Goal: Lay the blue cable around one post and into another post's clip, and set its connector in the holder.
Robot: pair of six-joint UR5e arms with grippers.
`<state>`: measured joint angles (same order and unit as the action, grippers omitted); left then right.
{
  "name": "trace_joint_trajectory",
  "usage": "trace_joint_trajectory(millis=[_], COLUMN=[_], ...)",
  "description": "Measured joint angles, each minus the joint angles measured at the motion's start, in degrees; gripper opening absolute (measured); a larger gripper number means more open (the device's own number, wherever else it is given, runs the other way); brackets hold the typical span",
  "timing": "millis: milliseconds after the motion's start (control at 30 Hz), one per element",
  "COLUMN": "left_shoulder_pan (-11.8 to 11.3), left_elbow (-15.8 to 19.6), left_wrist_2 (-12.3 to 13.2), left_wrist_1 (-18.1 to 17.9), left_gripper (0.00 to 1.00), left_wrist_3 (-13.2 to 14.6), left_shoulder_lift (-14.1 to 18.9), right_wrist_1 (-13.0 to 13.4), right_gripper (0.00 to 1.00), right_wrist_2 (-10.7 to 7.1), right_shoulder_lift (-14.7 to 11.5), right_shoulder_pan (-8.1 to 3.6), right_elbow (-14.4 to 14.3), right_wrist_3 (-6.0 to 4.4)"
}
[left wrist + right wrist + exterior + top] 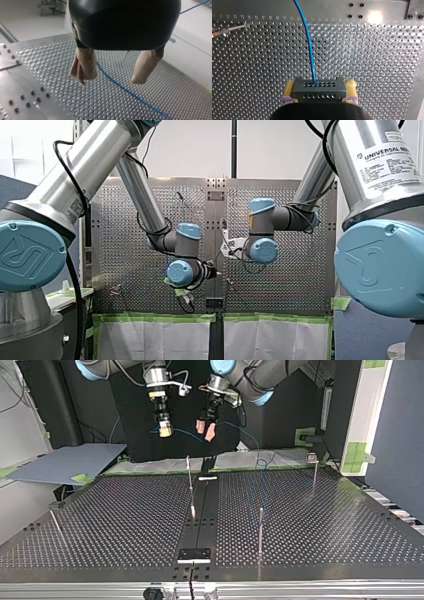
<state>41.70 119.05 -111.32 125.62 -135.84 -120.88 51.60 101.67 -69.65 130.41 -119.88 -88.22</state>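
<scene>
My right gripper [320, 93], with yellow pads, is shut on a dark connector block [318, 86] pierced with small holes. The blue cable [308, 42] leaves the block and runs ahead over the perforated table [374, 62]. In the top view this gripper [164, 431] hangs high above the table's far edge at the left. My left gripper [206, 430] hangs beside it. Its beige pads [84, 66] stand open, and the cable [130, 93] passes below the gap between them without touching.
Thin metal posts stand on the table: one near the middle [189, 477], one nearer the camera [260, 530], one at the far right [314, 472], one at the left [55, 522]. A black holder plate [194, 554] sits at the near edge. A grey-blue sheet [65, 462] lies beyond the far left.
</scene>
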Motion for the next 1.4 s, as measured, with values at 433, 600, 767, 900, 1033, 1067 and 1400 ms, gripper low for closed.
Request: trace_joint_trajectory(millis=[433, 600, 767, 900, 1033, 1067, 1400], left_shoulder_pan=[-0.15, 0.02, 0.01, -0.23, -0.34, -0.34, -0.5], left_elbow=[0.01, 0.0, 0.0, 0.0, 0.0, -0.01, 0.02], left_wrist_2=[-1.69, -0.44, -0.91, -2.7, -4.39, -4.84, -9.75], left_wrist_1=[-0.78, -1.04, -1.16, -1.41, -2.5, -2.88, -5.64], left_gripper=[1.0, 1.0, 1.0, 1.0, 0.96, 0.87, 0.16], left_wrist_3=[-6.62, -9.13, -11.79, -14.03, -15.68, -15.88, -14.41], left_shoulder_lift=[0.0, 0.0, 0.0, 0.0, 0.0, 0.0, 0.0], right_wrist_1=[1.56, 2.09, 2.24, 2.05, 1.96, 1.95, 1.55], right_gripper=[0.2, 0.2, 0.2, 0.2, 0.2, 0.2, 0.2], right_wrist_2=[-0.2, -0.24, -0.24, 0.02, 0.23, 0.25, 0.2], right_shoulder_lift=[-0.07, -0.11, -0.18, -0.3, -0.35, -0.35, -2.45], right_shoulder_pan=[1.72, 2.35, 3.09, 3.53, 3.78, 3.8, 4.14], right_elbow=[-1.61, -1.63, -1.64, -1.67, -1.66, -1.65, -2.1], right_wrist_3=[-0.16, -0.42, -0.47, -0.78, -1.03, -1.05, -3.23])
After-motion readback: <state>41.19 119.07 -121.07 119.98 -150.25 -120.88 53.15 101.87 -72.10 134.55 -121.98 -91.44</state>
